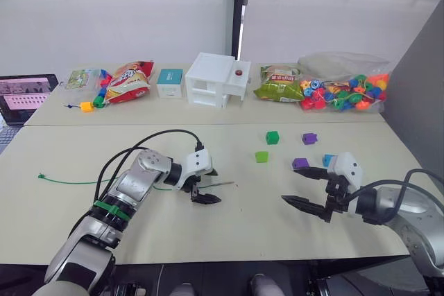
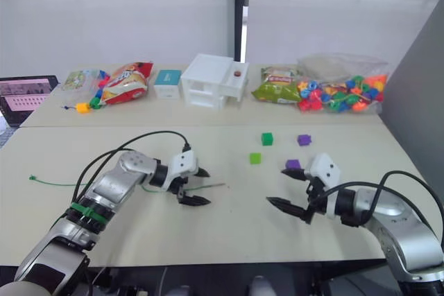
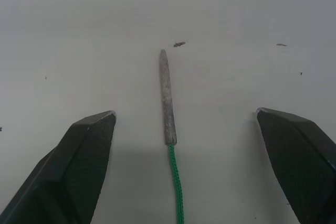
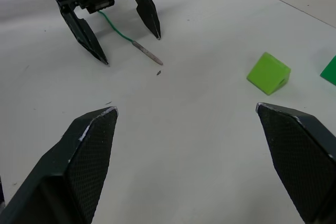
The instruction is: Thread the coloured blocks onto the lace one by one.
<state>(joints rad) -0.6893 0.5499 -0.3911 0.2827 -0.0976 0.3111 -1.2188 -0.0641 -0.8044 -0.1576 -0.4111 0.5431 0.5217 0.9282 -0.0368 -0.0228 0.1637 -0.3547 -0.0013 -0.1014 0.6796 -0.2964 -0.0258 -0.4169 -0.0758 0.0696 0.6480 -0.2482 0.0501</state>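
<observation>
progress: you are starting from nothing; no block is sitting on the lace (image 1: 83, 183), which is lying flat on the desk (image 1: 229, 230).
lace tip: its stiff tip (image 3: 167, 96) is lying between the spread jaws of your left gripper (image 1: 202, 186), ungripped.
blocks: greens (image 1: 272, 137) (image 1: 261, 157) and purples (image 1: 309, 138) (image 1: 300, 163) are lying loose.
right gripper (image 1: 306, 188): jaws spread, holding nothing.
hidden: the light blue block (image 1: 327, 160) is showing partly behind that gripper.
</observation>
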